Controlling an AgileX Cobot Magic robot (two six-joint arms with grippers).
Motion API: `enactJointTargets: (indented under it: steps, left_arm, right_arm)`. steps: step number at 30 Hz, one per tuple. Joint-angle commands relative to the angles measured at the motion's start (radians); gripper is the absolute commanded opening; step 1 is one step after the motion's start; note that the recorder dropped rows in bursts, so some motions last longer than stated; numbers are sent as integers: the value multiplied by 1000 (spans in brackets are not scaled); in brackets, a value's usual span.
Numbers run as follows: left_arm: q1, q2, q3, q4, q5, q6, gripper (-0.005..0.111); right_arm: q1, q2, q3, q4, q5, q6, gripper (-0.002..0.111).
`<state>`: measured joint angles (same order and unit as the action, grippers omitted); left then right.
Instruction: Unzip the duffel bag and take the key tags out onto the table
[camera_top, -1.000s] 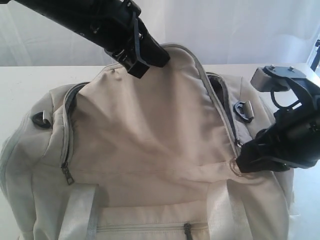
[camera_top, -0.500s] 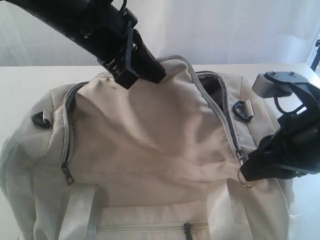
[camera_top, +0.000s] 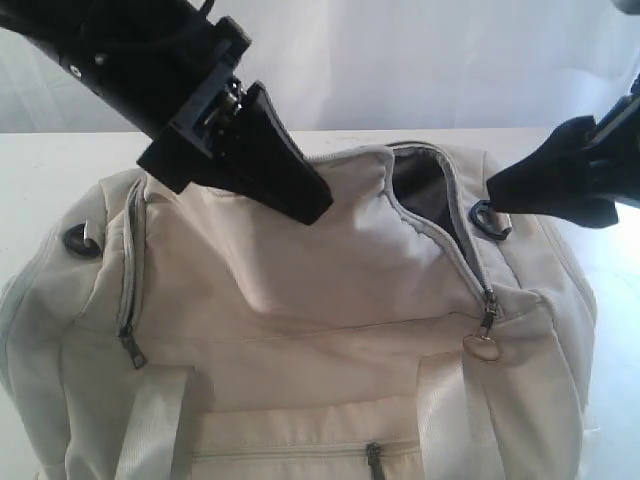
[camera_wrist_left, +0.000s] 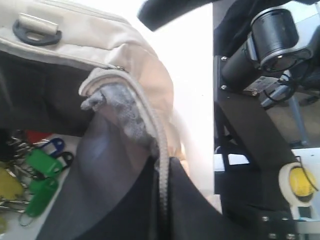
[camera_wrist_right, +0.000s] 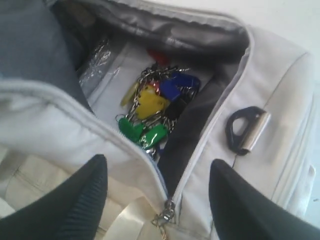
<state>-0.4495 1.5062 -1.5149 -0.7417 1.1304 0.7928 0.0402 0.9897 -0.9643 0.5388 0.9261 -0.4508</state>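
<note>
Luggage is filling the exterior view: a large cream-beige fabric duffel bag (camera_top: 330, 290) is sitting on a wide flat white table (camera_top: 40, 165). The grey zipper on the right of that view is standing undone, and its metal ring pull (camera_top: 485, 347) is hanging at the near end of the track. The black left gripper (camera_top: 303, 203) is reaching in from the upper left and holding the bag's top flap raised. In the left wrist view its dark fingers (camera_wrist_left: 200, 215) are pressing together on the flap's zippered edge. The opening is showing dark grey lining (camera_top: 420, 185). The black right gripper (camera_wrist_right: 157, 180) is hovering above that opening, near a black plastic strap ring (camera_wrist_right: 237, 131), with its two fingers spread wide apart. A bunch of small plastic key tags (camera_wrist_right: 150, 112) in yellow, blue, green, red and black, on metal rings, is lying inside the bag on its pale floor. It is lying near a crinkled clear plastic sheet (camera_wrist_right: 97, 62) and apart from both grippers.
</note>
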Motion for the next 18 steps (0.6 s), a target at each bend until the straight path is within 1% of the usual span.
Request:
enactJointTargets:
  steps: [1,3,7,12,13,16,17,18]
  left_arm:
    - [-77,-42,81,-19,91,-99,0]
    - [-126,-67,136,19,91,-130,0]
    - [-236,-127,238,20,91,-163,0]
    - [-364,-207,359,20,91,-247,0]
    - [-403,-234,407,23,77,-274,0]
    - [-478,-260,516,23,-40,-285,0]
    - [-492,-260,564,23,-88,-285,1]
    - [-494,-260,583,21,-110,-285,4]
  right_arm:
    - [0,-4,-3,8,-49,11,56]
    - [0,0,-3,10,-61,11,56]
    - [0,0,-3,61,-76,-6,56]
    - [0,0,-1,157,-47,-93,56]
    - [0,0,-1,180,-31,-105,56]
    - [0,0,0,181,-7,-123,56]
    - [0,0,0,181,-5,-123,56]
    - [0,0,0,183,-6,-123,56]
